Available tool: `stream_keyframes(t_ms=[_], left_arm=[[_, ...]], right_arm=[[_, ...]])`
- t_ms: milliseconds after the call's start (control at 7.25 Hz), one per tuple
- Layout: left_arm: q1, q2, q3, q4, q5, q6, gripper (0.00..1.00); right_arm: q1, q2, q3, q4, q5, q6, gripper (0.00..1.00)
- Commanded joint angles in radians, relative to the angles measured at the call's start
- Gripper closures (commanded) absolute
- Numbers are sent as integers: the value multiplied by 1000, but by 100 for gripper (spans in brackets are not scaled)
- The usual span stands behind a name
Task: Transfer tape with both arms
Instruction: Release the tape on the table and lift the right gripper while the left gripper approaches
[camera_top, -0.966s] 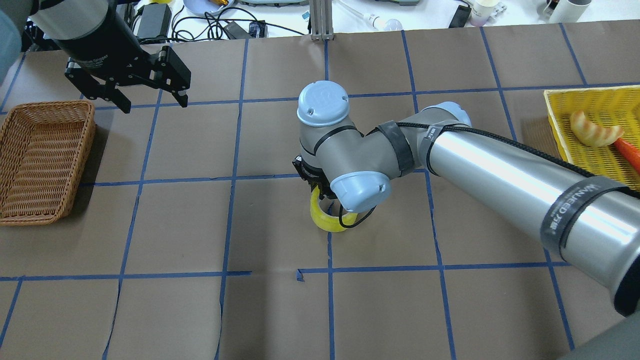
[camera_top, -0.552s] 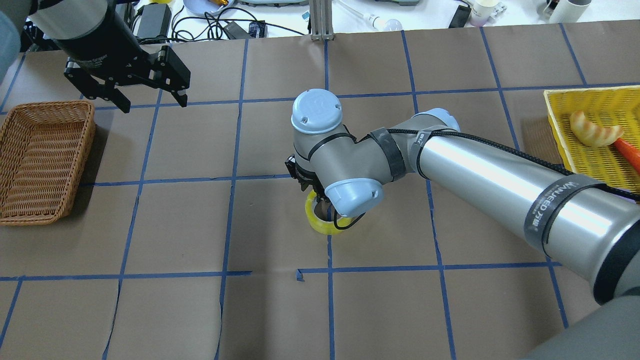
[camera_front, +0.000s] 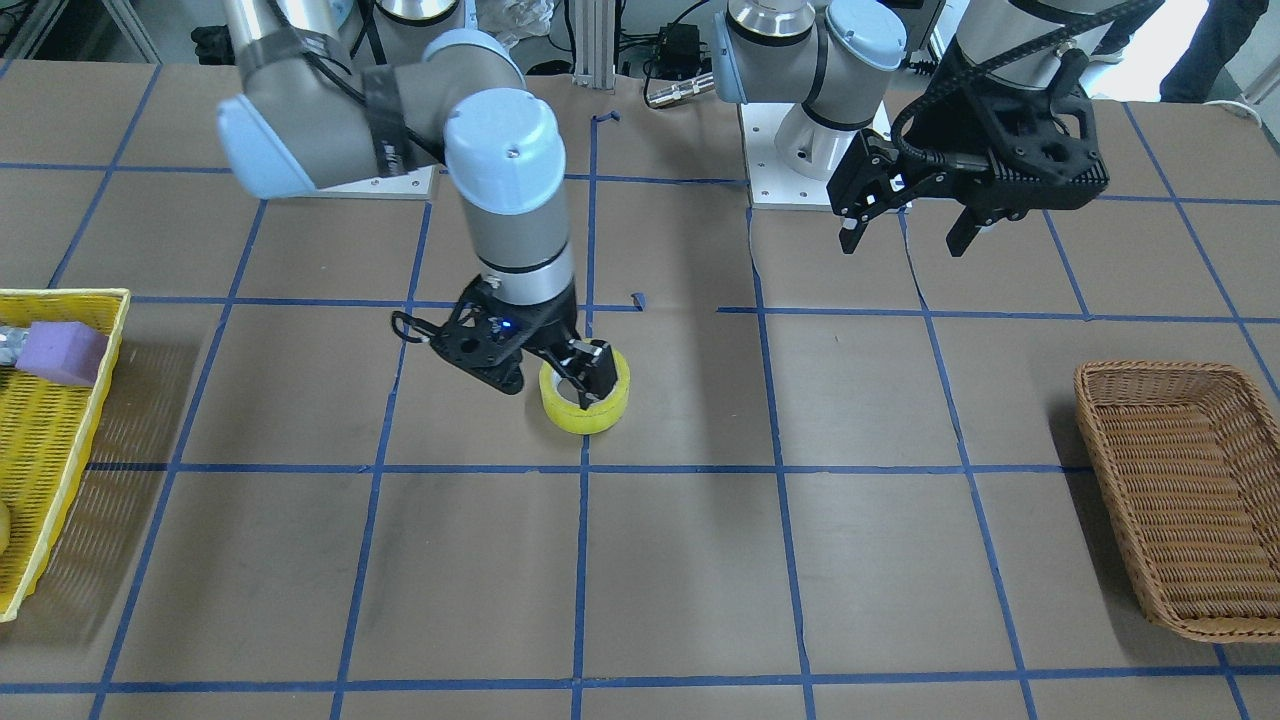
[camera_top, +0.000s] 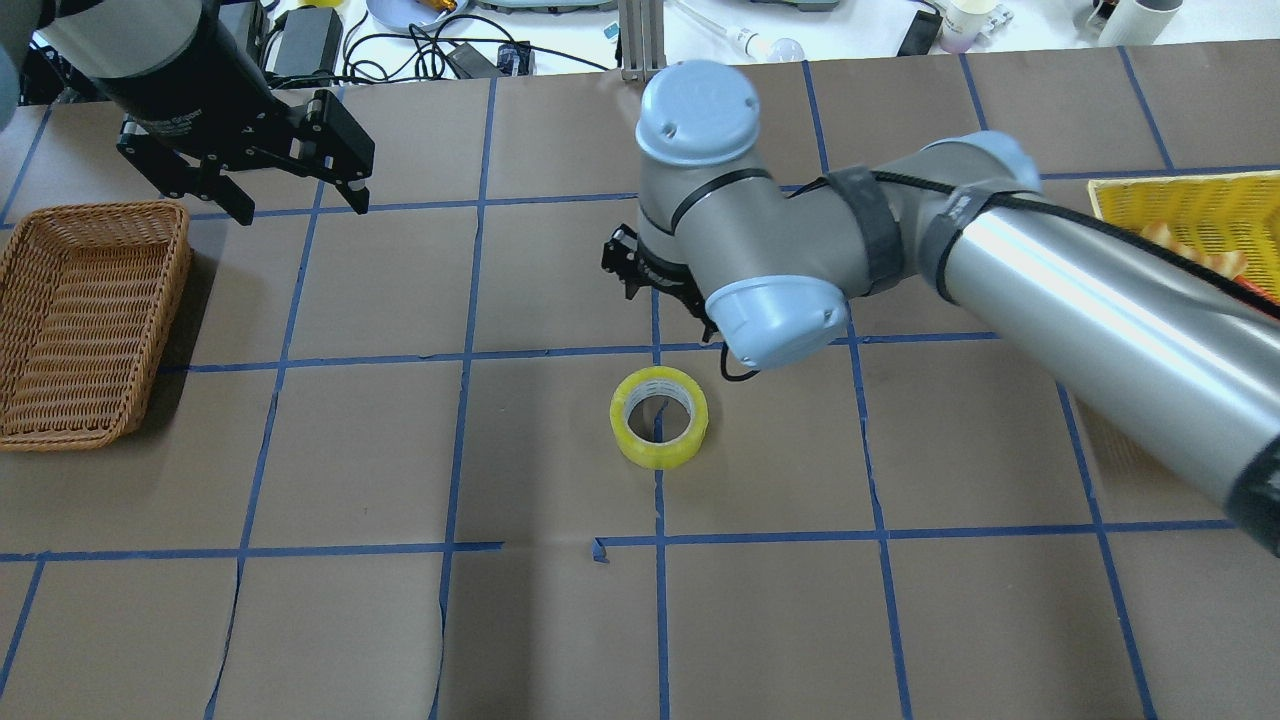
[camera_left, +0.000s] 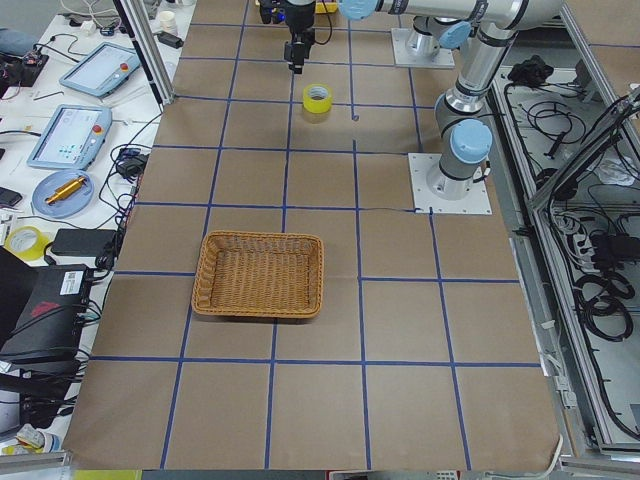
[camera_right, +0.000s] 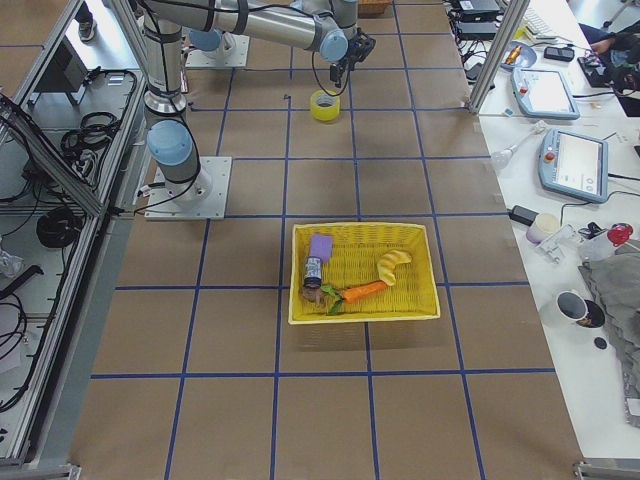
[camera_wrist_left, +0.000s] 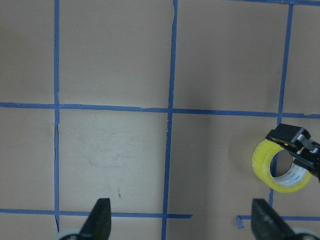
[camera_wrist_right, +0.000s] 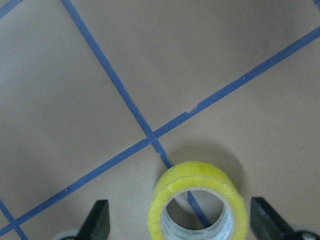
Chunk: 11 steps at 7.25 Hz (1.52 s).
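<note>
- Right gripper (camera_wrist_right: 179, 202), jaws spread wide and empty, hangs above the tape (camera_top: 659, 458), which sits centred beneath it;
- tape lies flat on the table (camera_top: 340, 450); axis upright, hole facing up

The right arm (camera_top: 1050, 275) reaches across to the middle of the bench (camera_top: 350, 630), wrist bent down, the right claw (camera_wrist_right: 182, 222) pointing straight down with fingers (camera_wrist_right: 100, 222) spread wide. The left arm (camera_top: 150, 50) hangs on its own side, the left claw (camera_top: 300, 208) above the bench, tilted downward, fingers likewise apart.
</note>
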Motion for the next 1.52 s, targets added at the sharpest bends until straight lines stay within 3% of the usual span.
stream_keyframes(t_ms=[0, 276, 690, 828, 1103, 1379], left_arm=[[-7, -28, -2, 14, 7, -6, 0], [-43, -87, -20, 63, -6, -108, 0], [-281, -252, -315, 592, -9, -262, 0], [-353, -297, -345, 677, -65, -297, 0], [-445, -343, -351, 686, -87, -331, 0], [-449, -360, -353, 689, -72, -314, 0]], right_arm=[[-194, -94, -18, 189, -24, -347, 0], [-305, -211, -29, 319, -76, -598, 0], [-281, -267, -26, 360, -50, -611, 0], [-279, -264, -18, 376, -49, -645, 0], [-290, -259, -29, 381, -58, -637, 0], [-293, -276, -34, 384, -45, -683, 0]])
